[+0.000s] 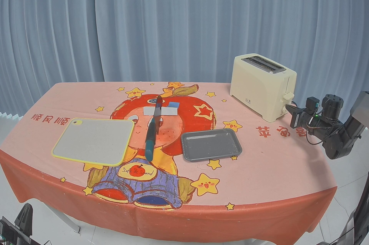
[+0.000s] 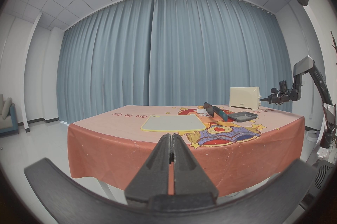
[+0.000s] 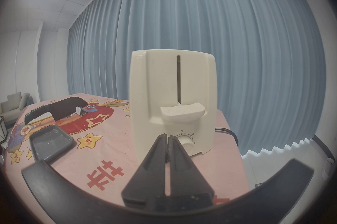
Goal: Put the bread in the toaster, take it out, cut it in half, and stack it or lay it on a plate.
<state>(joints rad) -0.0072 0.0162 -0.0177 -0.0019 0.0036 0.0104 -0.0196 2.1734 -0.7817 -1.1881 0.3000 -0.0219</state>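
step: I'm judging this as the toaster stage; nothing is lying on the board or plate yet
bread: hidden, I'm guessing it's sitting down in the toaster [image 1: 263, 86] slots, since the lever [image 3: 182, 112] is riding low in its track
right gripper [image 3: 167, 137]: jaws pressed together, holding nothing, hovering just in front of and a little below the lever, at the toaster's end face
left gripper [image 2: 172, 137]: jaws closed, empty, hanging low off the tabletop's [image 1: 269, 165] near left edge, well apart from everything
how to: I'm planning to keep the tip centred on the lever tab and push straight along the track; the tab is smooth plastic, so an off-centre push is likely slipping off, and the light toaster is likely skidding on the cloth
toaster: cream plastic, boxy with rounded corners, two dark slots on top, a dial under the lever
knife [image 1: 153, 130]: dark blade, teal handle, tip propped on a small white block [image 1: 161, 110]
cutting board [image 1: 94, 140]: flat grey, yellow rim, rounded corners, left of the knife
plate [image 1: 211, 144]: shallow grey rectangular tray, glossy, right of the knife
cloth: soft printed fabric, draping over the edge
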